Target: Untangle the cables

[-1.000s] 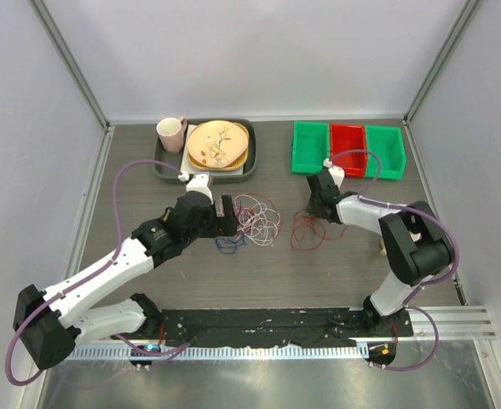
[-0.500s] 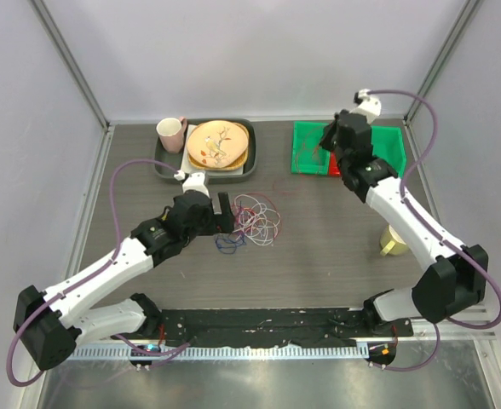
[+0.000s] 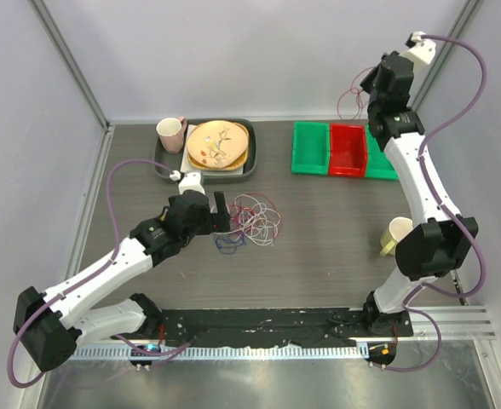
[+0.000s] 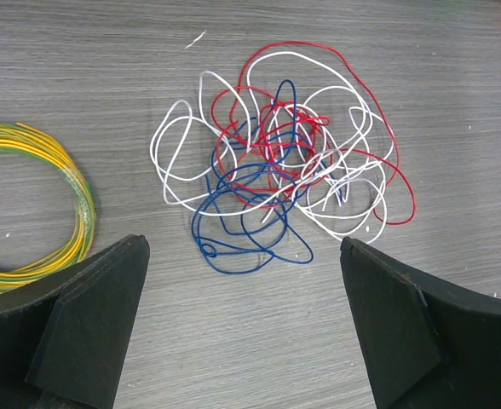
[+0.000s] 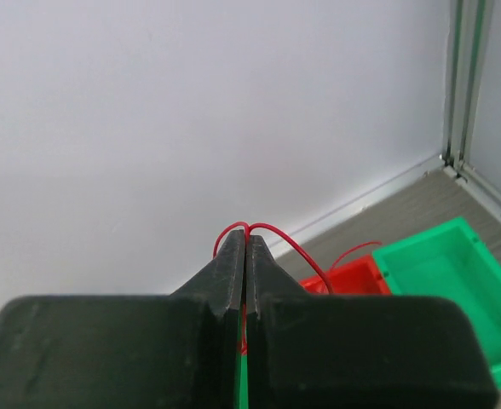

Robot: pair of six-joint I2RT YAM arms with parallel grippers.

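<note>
A tangle of thin red, white and dark blue cables lies on the table at centre left; it also shows in the left wrist view, with a blue loop at its near side. My left gripper is open and hovers just left of the tangle, with both fingers wide apart and nothing between them. My right gripper is raised high above the back right and is shut on a red cable that hangs in loops below it. The red cable arches over the closed tips in the right wrist view.
Three bins stand at the back right: green, red, green. A dark tray with a plate and a pink mug is at the back left. A yellow wire ring lies left of the tangle. A yellow cup stands on the right.
My right arm has swung from the table up and back over the bins, lifting the red cable clear of the table. My left arm has barely moved.
</note>
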